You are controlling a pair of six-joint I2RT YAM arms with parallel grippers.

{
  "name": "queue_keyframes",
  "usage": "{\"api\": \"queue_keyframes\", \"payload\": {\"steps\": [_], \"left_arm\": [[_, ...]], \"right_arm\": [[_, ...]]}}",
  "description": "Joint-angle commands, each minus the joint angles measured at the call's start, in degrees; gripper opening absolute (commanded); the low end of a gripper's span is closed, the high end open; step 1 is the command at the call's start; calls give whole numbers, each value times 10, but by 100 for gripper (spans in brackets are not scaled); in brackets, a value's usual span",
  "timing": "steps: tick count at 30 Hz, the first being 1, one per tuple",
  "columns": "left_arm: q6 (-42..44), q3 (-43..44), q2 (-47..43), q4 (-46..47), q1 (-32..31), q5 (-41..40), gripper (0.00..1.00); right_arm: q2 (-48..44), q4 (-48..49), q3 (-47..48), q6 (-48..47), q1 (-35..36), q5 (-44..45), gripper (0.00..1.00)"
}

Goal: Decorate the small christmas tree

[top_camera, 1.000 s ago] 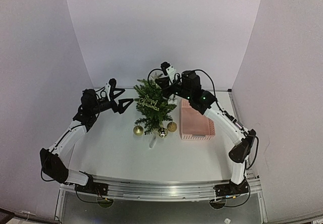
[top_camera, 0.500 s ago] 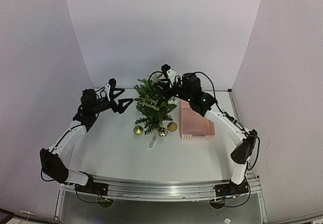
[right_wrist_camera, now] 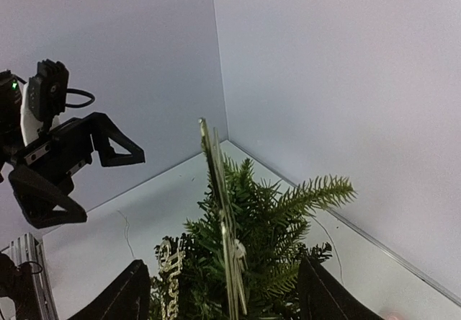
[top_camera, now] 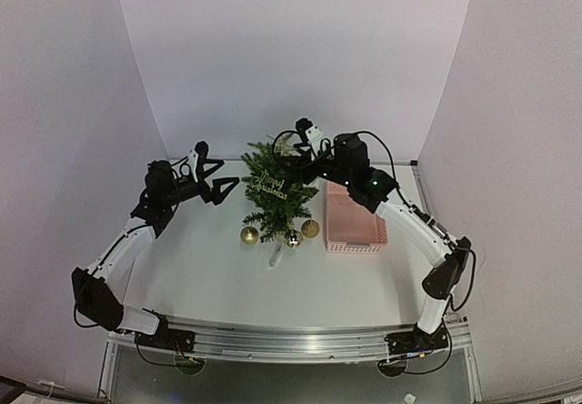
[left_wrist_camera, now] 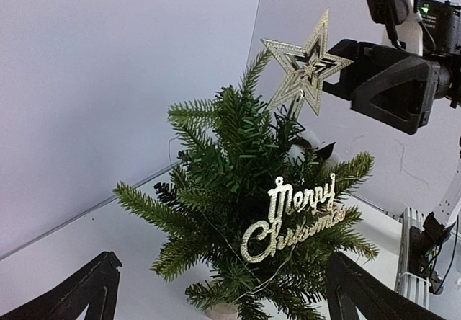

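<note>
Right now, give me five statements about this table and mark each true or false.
1. A gold star tops the tree. True.
2. The left gripper holds a gold ball. False: it is open and empty; the balls lie on the table by the tree's base.
3. A "Merry Christmas" sign hangs on the tree. True.
4. In the top view, the basket is left of the tree. False: it is on the right.
5. The right gripper is clamped on the star. False: its jaws stand apart, one on each side of the star.
</note>
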Motion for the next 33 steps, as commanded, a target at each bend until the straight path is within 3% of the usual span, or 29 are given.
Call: {"api": "queue_keyframes", "payload": {"steps": [1,6,12,18,22,29,33], "left_arm": [[-27,-11,-29,9,18,-21,100],[-51,-27,-50,18,40,-52,100],[-77,-71,-74,15,77,-152,100],[-111,-176,-85,31,159,-236,100],[-92,-259,-88,54,194,-252,100],[21,-420,-143,92,194,-237,100],[-8,-478,-186,89,208,-295,99]], "right_arm": [[-84,2,-43,29,-6,-4,70],[-151,-7,-100,66,-37,1,72],[-224,-40,-213,89,-125,121,72],[-332,-37,-416,95,-226,221,72],[-398,-22,-554,98,-280,219,73],[-590,109,-824,114,-301,226,74],[-706,123,-925,122,-302,239,75]]}}
